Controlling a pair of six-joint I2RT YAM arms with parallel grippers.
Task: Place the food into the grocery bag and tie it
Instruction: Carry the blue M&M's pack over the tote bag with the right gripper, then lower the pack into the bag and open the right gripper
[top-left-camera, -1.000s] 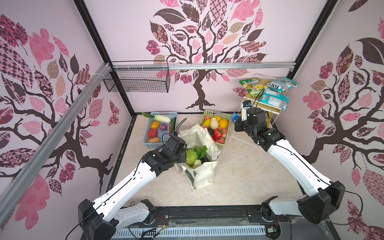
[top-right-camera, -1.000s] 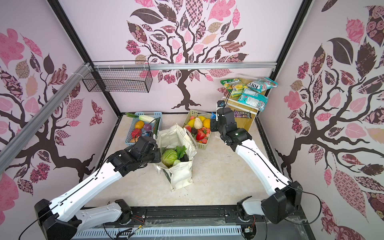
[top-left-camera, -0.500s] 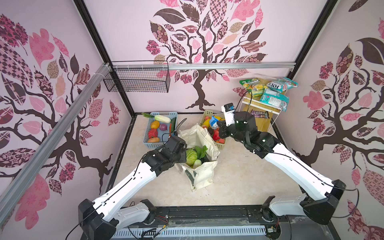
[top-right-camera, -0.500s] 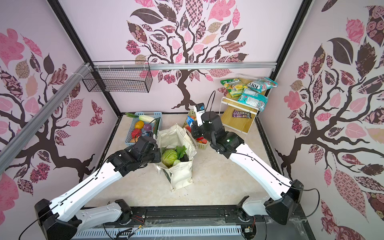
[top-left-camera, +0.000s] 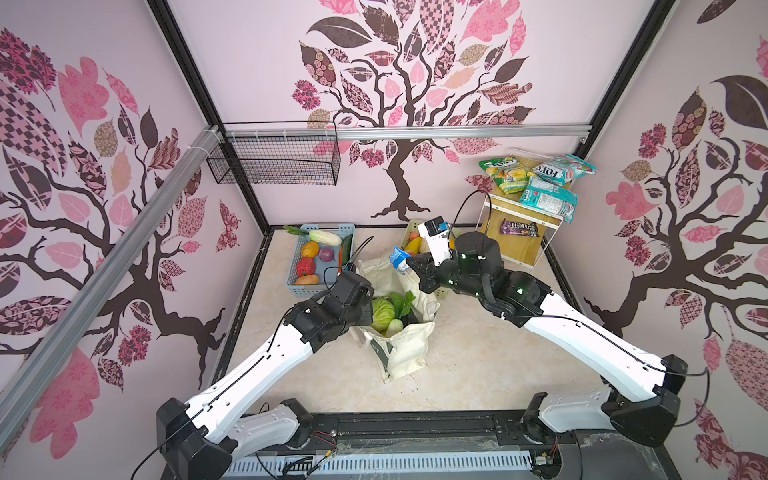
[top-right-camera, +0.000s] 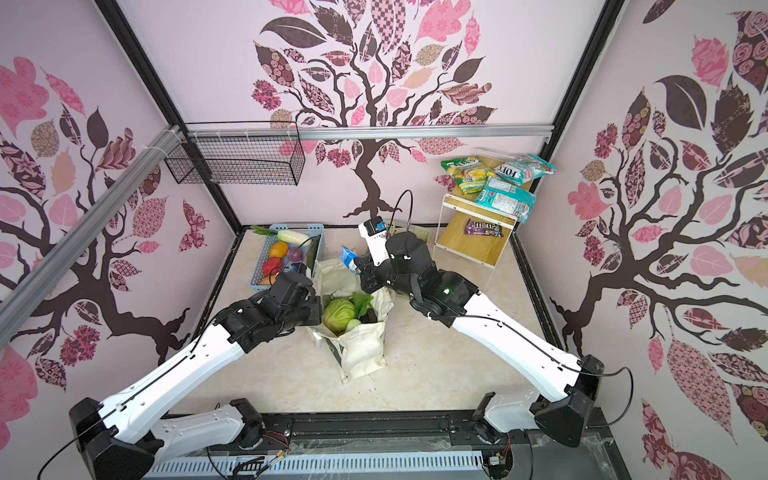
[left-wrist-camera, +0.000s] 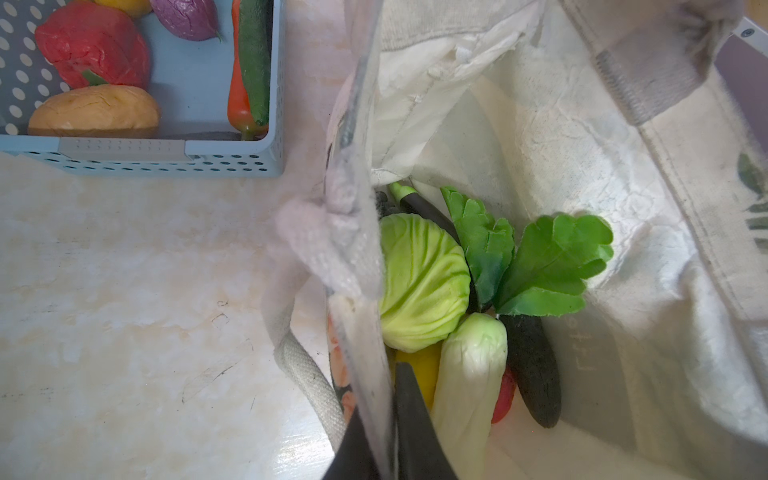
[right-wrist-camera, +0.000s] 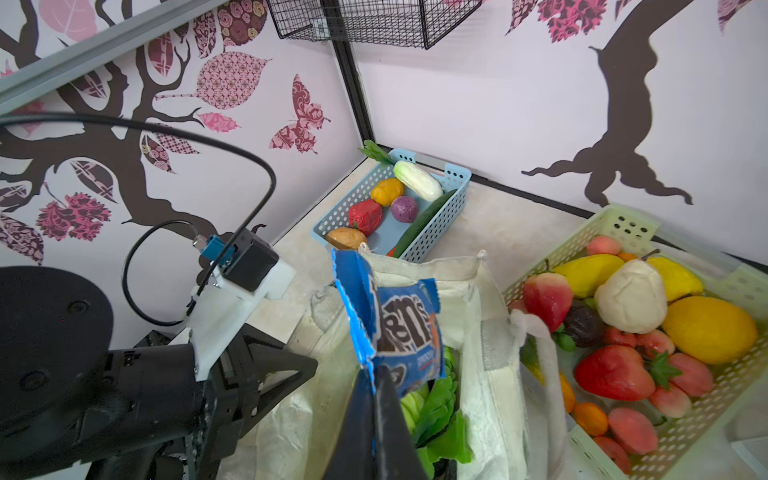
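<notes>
The right gripper (right-wrist-camera: 376, 388) was clamped on the packet (right-wrist-camera: 399, 328) above the bag (top-left-camera: 405, 349). The left gripper (left-wrist-camera: 384, 395) pinched the bag's rim, one finger hidden by cloth. Inside, cabbage (left-wrist-camera: 419, 282) and radish (left-wrist-camera: 469, 374) mostly hid the banana (left-wrist-camera: 422, 370).

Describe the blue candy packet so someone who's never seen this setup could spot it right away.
Find the cream canvas tote in the middle of the table. Over its open top, the right gripper holds a crumpled blue M&M's packet. Its only lookalike, the brown M&M's packet, lies on the wooden shelf.
</notes>
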